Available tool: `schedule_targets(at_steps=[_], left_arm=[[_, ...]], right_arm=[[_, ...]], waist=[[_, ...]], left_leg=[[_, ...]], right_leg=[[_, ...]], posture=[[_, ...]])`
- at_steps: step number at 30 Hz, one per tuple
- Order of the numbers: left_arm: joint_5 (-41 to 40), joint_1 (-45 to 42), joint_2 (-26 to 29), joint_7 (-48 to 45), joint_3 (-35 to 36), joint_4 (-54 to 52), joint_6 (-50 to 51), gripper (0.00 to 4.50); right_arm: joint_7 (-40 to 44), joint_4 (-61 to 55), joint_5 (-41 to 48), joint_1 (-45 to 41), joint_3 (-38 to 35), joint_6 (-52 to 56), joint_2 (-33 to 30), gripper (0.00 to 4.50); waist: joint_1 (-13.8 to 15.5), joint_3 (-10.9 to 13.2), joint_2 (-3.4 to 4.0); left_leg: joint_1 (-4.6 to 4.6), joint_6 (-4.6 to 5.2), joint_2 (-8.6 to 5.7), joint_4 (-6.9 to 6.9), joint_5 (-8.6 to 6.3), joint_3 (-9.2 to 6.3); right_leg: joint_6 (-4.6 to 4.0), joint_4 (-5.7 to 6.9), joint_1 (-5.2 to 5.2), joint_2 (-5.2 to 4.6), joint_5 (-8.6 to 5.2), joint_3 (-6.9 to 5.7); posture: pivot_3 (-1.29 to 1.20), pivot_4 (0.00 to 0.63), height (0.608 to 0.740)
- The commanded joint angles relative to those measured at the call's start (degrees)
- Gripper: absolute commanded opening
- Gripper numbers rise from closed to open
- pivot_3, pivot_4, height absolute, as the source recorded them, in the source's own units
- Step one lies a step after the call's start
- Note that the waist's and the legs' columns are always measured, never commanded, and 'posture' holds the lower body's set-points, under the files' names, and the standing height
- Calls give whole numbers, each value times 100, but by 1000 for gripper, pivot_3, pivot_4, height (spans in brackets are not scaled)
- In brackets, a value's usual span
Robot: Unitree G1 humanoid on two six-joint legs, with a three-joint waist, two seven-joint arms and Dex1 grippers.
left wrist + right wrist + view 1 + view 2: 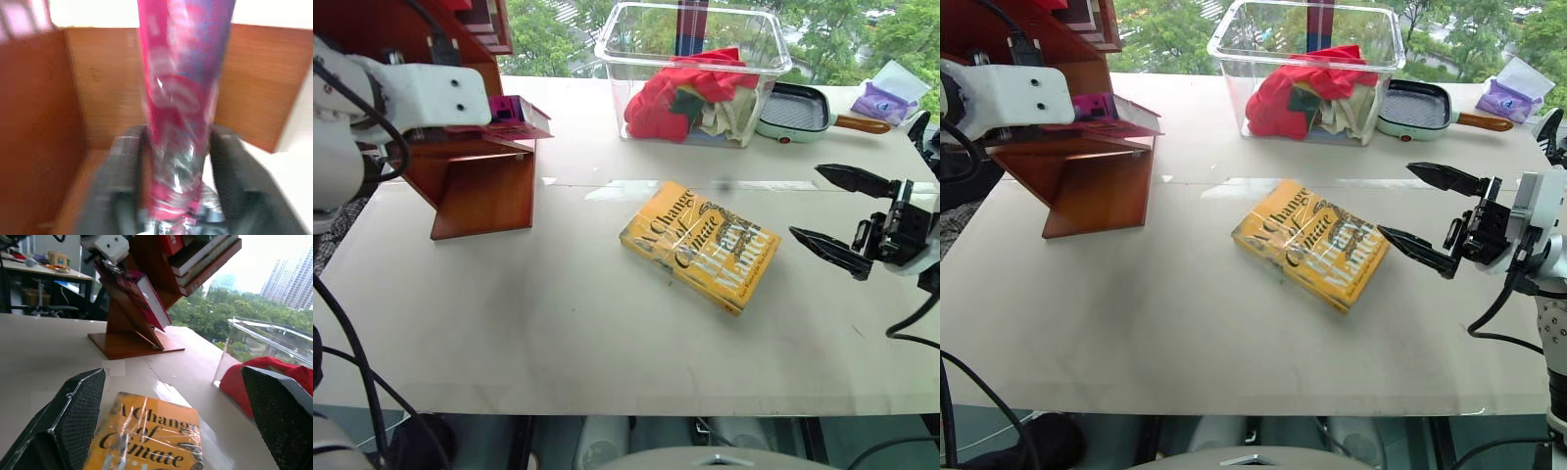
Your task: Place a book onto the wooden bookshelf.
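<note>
On shelf board: book between left gripper fingers, grip unclear | right gripper open over yellow book

The table is carrying a yellow book mid-surface, the wooden bookshelf at its left edge, and a clear bin with what may be a pan along the far edge.

**What the views leave unclear**

The left wrist view is smeared: the pink book runs between the left gripper's two fingers, and whether they press it cannot be told. From the head, that gripper's white housing covers the book's near end. The bookshelf is cut off by the picture's top edge. The right wrist view's bottom edge cuts off the yellow book's lower corners.
</note>
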Motion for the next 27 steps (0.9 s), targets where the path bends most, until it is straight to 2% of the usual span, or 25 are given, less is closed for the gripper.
schedule_targets(at_steps=[1,3,9,13,16,19,21,23,24,27], left_arm=[[-167,-136,-27,-72,450,-239,332,3678],[-472,-199,-93,-292,625,-407,741,4431],[-2075,-693,-285,-931,1466,-1139,1952,4431],[-3348,-1338,-818,-1005,1813,-1684,3442,4431],[-4256,-1267,-1309,-864,2220,-2281,4473,4431],[-4663,-743,-1561,-475,2490,-2610,4538,4431],[-4916,-460,-2334,74,2905,-2854,4662,4431],[-4957,82,-3179,799,3259,-3194,4245,4431],[-4902,526,-3479,1110,3296,-3356,3925,4431],[-4709,2373,-3837,1516,2716,-3499,2852,4431]], right_arm=[[-18,-217,300,-37,-260,137,-106,4500],[-23,-217,363,-74,-280,186,-111,4500],[-46,-272,566,-94,-348,319,-119,4500],[-39,-214,610,-93,-448,411,-189,4500],[-52,-193,607,-2,-560,500,-289,4500],[-99,-284,638,201,-734,602,-355,4500],[-153,-297,545,355,-845,608,-377,4500],[-162,-295,434,569,-939,596,-396,4500],[-149,-276,349,716,-994,565,-395,4500],[-17,-291,73,1510,-1309,511,-382,4500]], waist=[[57,0,-1],[91,0,-2],[139,2,-5],[147,2,-5],[139,1,-3],[108,-2,1],[100,0,-1],[108,-3,2],[110,-8,7],[96,-16,13]], left_leg=[[-4,0,0,3,0,2],[-9,0,-3,5,-1,3],[-28,-1,-7,18,-1,-3],[-30,0,-9,30,-1,-8],[-27,0,-16,41,-1,-12],[-18,0,-18,48,-1,-12],[-15,-1,-17,50,-1,-20],[-10,-1,-17,58,-1,-19],[-8,-1,-19,65,-1,-20],[2,-6,-32,60,2,-16]], right_leg=[[0,-4,0,-1,0,1],[0,-9,0,0,0,8],[1,-13,-3,-1,0,10],[1,-7,-1,1,0,12],[3,-1,6,4,-1,25],[4,4,13,7,-1,37],[3,9,16,16,-1,40],[3,16,21,18,0,47],[3,16,29,18,0,47],[3,18,34,15,1,78]], posture=[[0,150,714],[0,150,714],[0,150,714],[0,150,714],[0,150,714],[0,150,714],[0,150,714],[0,150,714],[0,150,714],[0,150,714]])
